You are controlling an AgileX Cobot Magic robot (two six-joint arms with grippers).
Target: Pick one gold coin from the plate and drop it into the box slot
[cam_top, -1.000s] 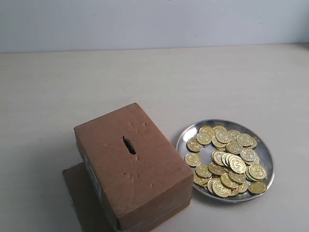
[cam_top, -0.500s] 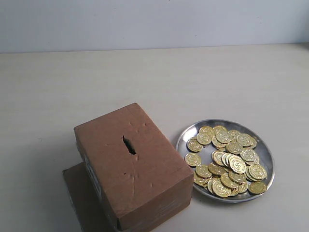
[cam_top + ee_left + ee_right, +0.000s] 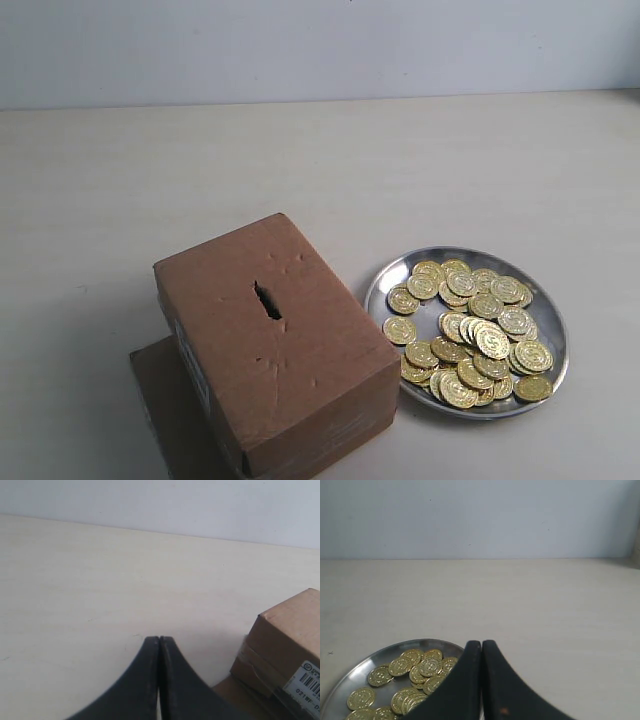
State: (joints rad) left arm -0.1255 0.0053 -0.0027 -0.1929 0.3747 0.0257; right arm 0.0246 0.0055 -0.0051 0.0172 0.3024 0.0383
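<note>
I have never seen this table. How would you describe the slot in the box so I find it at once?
On the pale table, beside the silver plate of gold coins, stands a brown cardboard box. Its top face carries the box slot, a short dark slit with ragged edges. The other marks are only shallow dents, not cut through.

This looks like a lab or test room set up for a trial. A pale wood-grain desk (image 3: 320, 170) meets a plain whitish wall (image 3: 320, 45) across the top of the frame. On the desk sit staged props: a dented cardboard box (image 3: 270, 340) and a metal plate (image 3: 376, 290) of gold coins (image 3: 485, 335).
</note>
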